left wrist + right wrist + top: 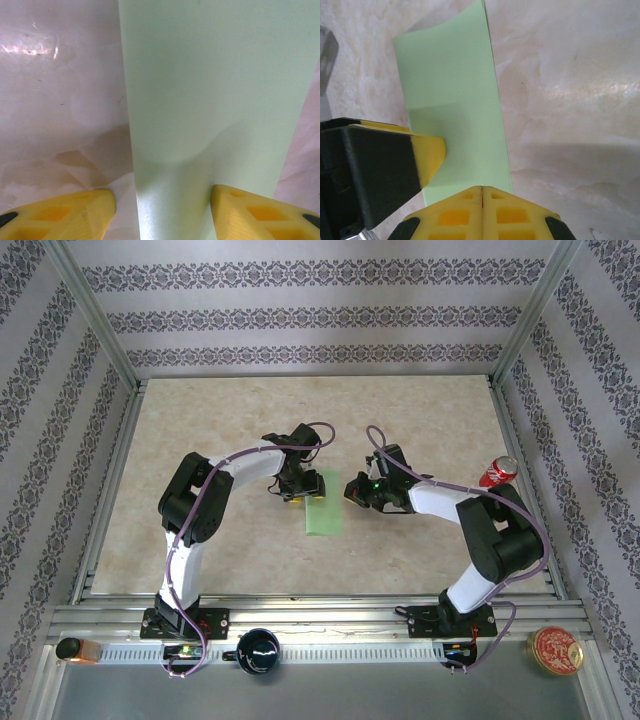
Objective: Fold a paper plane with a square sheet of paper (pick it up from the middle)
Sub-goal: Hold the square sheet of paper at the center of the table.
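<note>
Table (250, 565): beige marbled top, and all the action sits dead centre of the overhead frame.
Near rail: black mug (258, 651) at the bottom edge, round tin (555, 650) bottom right, both well clear of the work.
Paper: the square sheet of paper (323, 512) lies mid-frame as a narrow green strip, flat on the table. In the right wrist view its far end lifts in a slight curl.
Left gripper (164, 202): jaws about half open over the strip's upper end. One yellow finger is just off the paper's edge, the other over the paper, and nothing looks gripped.
Right gripper (482, 194): jaws fully closed, tips raised just off the strip's edge, no paper visibly between them.
Step, as I read it: pinning the strip and creasing a fold.
Doing it well: left presses low as the anchor while right runs its closed tips along the fold line. Even pressure and matched edges, or the strip skids and the crease wanders.
Far side: red can (497, 472) at right, patterned wall (320, 310) behind.
</note>
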